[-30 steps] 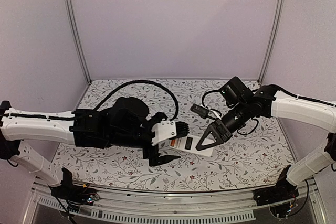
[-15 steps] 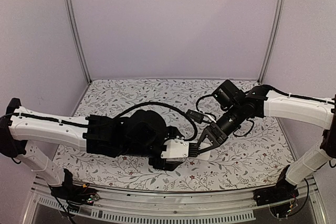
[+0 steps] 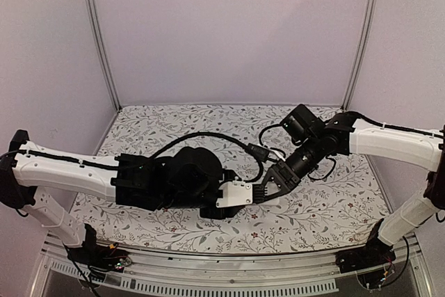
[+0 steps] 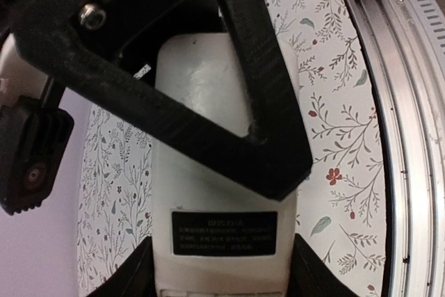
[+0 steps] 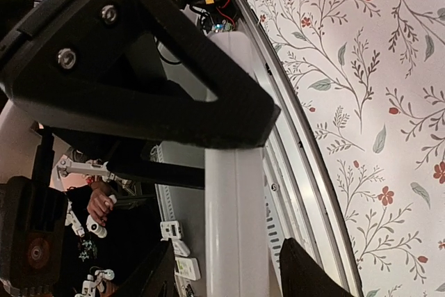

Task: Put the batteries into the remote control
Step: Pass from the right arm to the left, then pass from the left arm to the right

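Note:
The white remote control point(image 4: 222, 193) is held in the air above the floral table, a black label on its plain back. My left gripper point(image 4: 222, 269) is shut on it, a finger pressed against each long edge. My right gripper point(image 5: 226, 255) is open and straddles the same remote point(image 5: 236, 220) from the other end, with gaps on both sides. One of its black triangular fingers point(image 4: 264, 137) lies across the remote's back. In the top view both grippers meet at table centre, left point(image 3: 254, 194) and right point(image 3: 268, 186), and only a sliver of the remote point(image 3: 274, 200) shows. The batteries are hidden.
A black cable point(image 3: 208, 140) loops over the table behind the left arm, and a small black connector point(image 3: 263, 148) hangs by the right wrist. The metal front rail point(image 3: 208, 269) runs along the near edge. Frame posts point(image 3: 97, 33) stand at the back corners.
The left gripper moved right and down and closed on the remote. The right gripper opened until its fingers straddle the remote's other end.

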Action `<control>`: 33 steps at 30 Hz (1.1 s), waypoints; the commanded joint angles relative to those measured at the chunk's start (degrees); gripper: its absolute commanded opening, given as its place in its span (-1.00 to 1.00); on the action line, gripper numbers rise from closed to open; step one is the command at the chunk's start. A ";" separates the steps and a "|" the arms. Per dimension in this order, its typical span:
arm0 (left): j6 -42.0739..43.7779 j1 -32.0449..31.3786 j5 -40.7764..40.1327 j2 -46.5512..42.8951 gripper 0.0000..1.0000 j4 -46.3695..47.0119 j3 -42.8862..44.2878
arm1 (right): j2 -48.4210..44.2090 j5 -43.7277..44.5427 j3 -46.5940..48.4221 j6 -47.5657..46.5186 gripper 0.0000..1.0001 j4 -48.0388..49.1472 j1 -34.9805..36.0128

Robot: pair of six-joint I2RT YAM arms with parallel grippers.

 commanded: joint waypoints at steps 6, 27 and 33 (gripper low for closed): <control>-13.98 2.43 -9.63 1.95 -0.43 8.36 3.51 | -11.55 6.38 -8.82 18.63 0.07 27.12 -7.59; -29.23 3.04 -17.53 5.79 -0.36 15.07 7.51 | -14.93 18.41 -17.50 35.09 -0.22 54.01 -7.53; -32.87 3.04 -20.84 6.72 -0.38 15.91 8.68 | -13.31 20.81 -18.19 38.38 -0.42 58.76 -7.18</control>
